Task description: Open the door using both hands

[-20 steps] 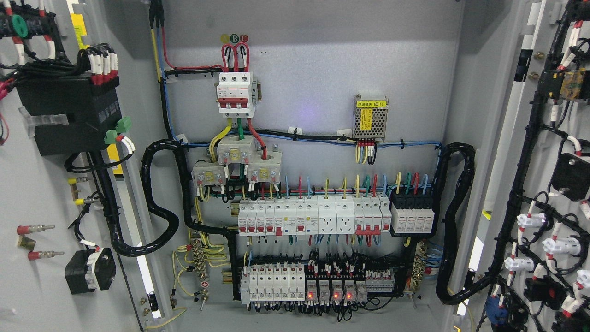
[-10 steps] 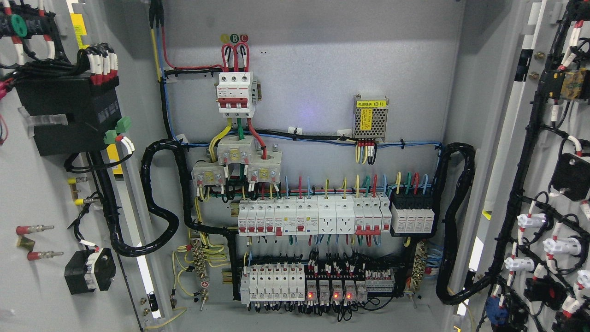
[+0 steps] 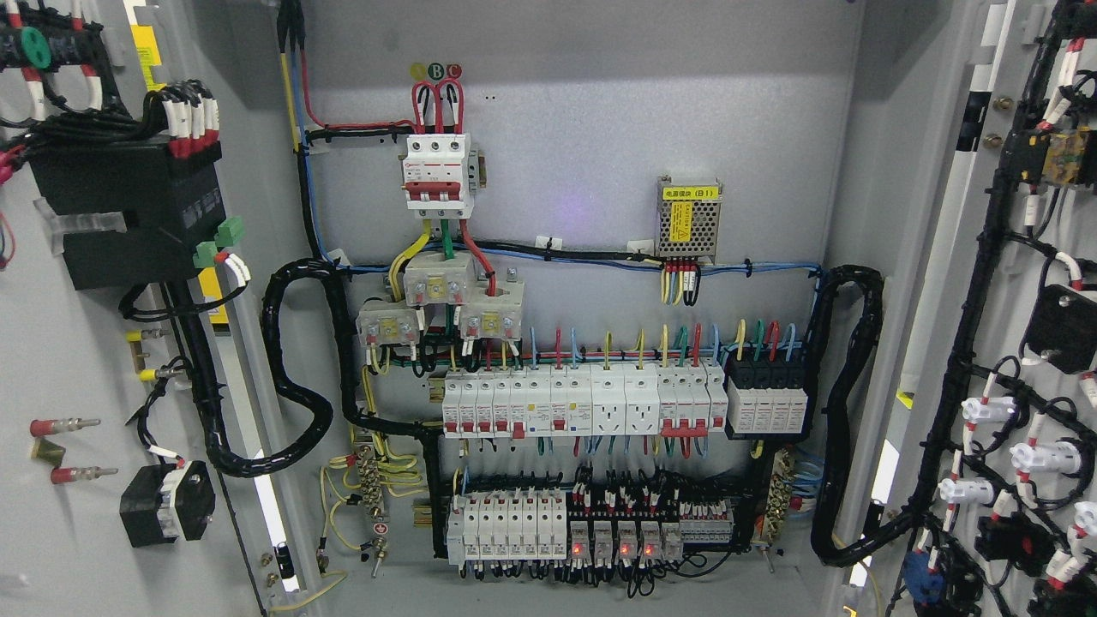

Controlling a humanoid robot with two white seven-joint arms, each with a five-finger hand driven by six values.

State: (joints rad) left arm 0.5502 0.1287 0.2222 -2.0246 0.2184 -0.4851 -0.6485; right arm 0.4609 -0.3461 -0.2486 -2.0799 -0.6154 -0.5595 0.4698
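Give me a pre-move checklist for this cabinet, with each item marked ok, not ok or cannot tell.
1. Left door swung open: ok.
2. Right door swung open: ok.
3. Back panel fully exposed between the doors: ok.
4. Both robot hands clear of the wiring: cannot tell, neither hand is in view.
5. Black cable loops hang inside the opening, not stretched taut: ok.
6. Relay row shows red lights, so treat it as live: not ok to touch.

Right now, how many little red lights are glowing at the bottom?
3, side by side in the bottom row: left light, middle light, right light. Wires may hide others.
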